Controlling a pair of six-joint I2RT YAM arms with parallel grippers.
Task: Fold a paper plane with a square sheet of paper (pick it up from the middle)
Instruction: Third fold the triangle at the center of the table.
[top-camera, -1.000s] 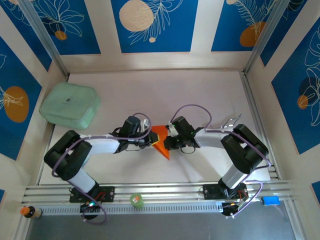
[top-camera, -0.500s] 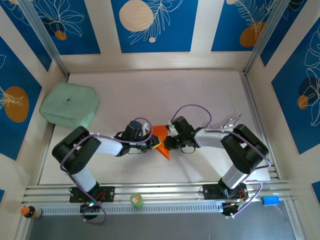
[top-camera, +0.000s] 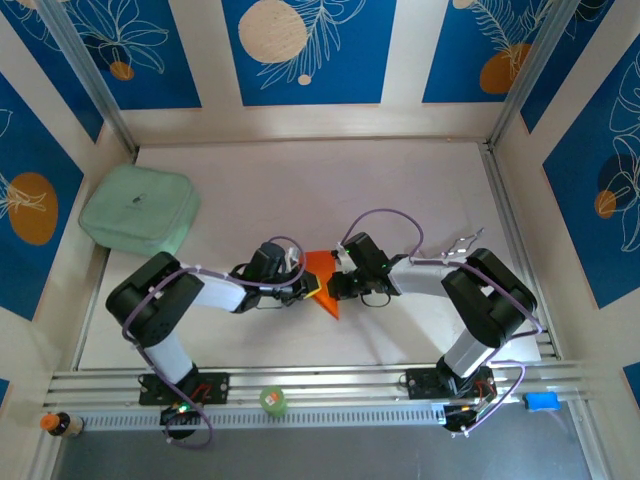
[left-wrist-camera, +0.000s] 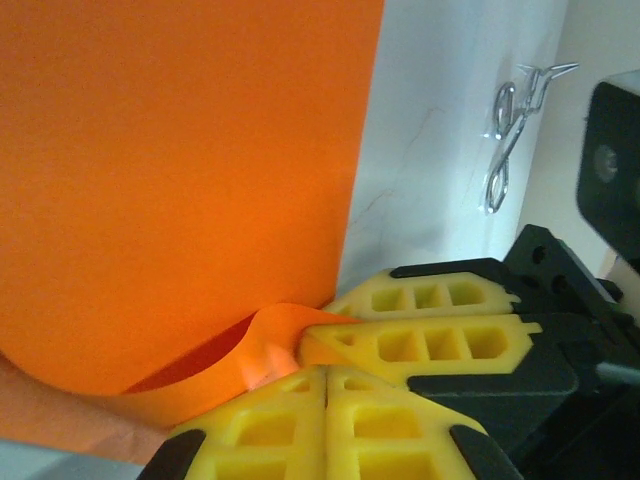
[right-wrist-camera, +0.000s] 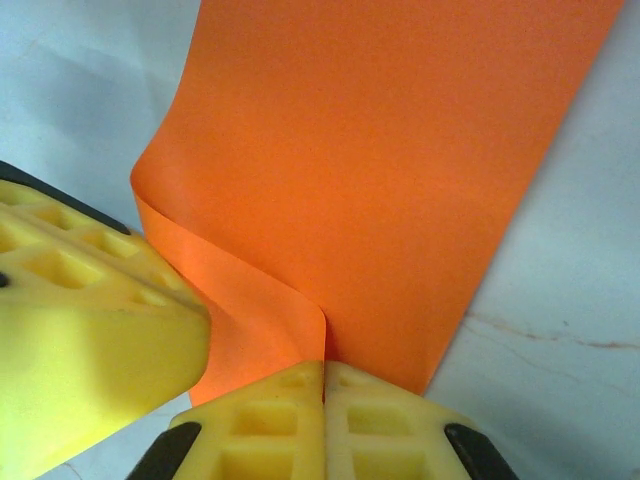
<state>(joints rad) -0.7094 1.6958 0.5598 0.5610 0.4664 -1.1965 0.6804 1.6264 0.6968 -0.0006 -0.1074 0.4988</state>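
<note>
White table (top-camera: 420, 180); left gripper (left-wrist-camera: 325, 372) presses against and right gripper (right-wrist-camera: 323, 366) fingers clamp the square sheet of paper (top-camera: 320, 266) (its curled edge); better to press evenly, crease straight.

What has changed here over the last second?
The left gripper slid a little toward the arm bases along the orange paper, and its elbow swung right. The right gripper stayed put. Both are shut, the right on the paper's fold, the left against it. The green pad hasn't moved.
</note>
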